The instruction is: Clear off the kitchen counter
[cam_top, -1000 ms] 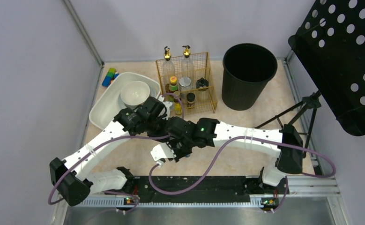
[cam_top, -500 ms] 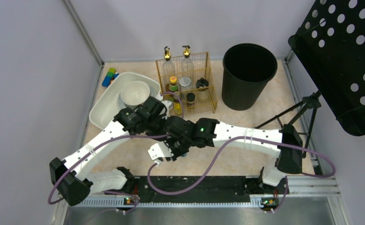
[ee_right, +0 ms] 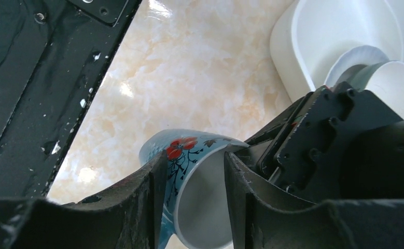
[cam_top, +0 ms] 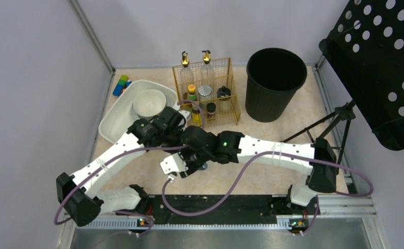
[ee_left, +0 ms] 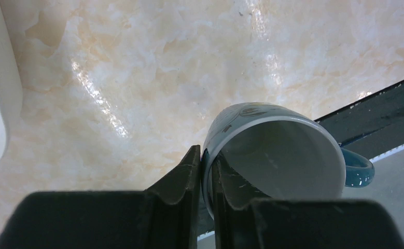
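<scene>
A light blue mug (ee_left: 277,150) with red flowers (ee_right: 183,148) hangs tilted above the beige marbled kitchen counter (cam_top: 241,176), between both grippers. My left gripper (ee_left: 206,153) is shut on its rim, one finger inside and one outside. My right gripper (ee_right: 194,158) straddles the opposite wall, one finger against the outside and one inside with a gap, so it is open. In the top view the two grippers (cam_top: 179,136) (cam_top: 192,150) meet at the counter's middle and the mug is mostly hidden under them.
A white oval tub (cam_top: 117,116) holding a white bowl (cam_top: 149,102) stands at the back left, coloured blocks (cam_top: 121,84) behind it. A gold wire rack (cam_top: 225,109) with bottles and jars is at the back centre, a black bin (cam_top: 275,83) to its right. A tripod (cam_top: 339,119) stands on the right.
My right wrist has shifted left and a little toward the back, closer over the left gripper. The left arm has barely moved.
</scene>
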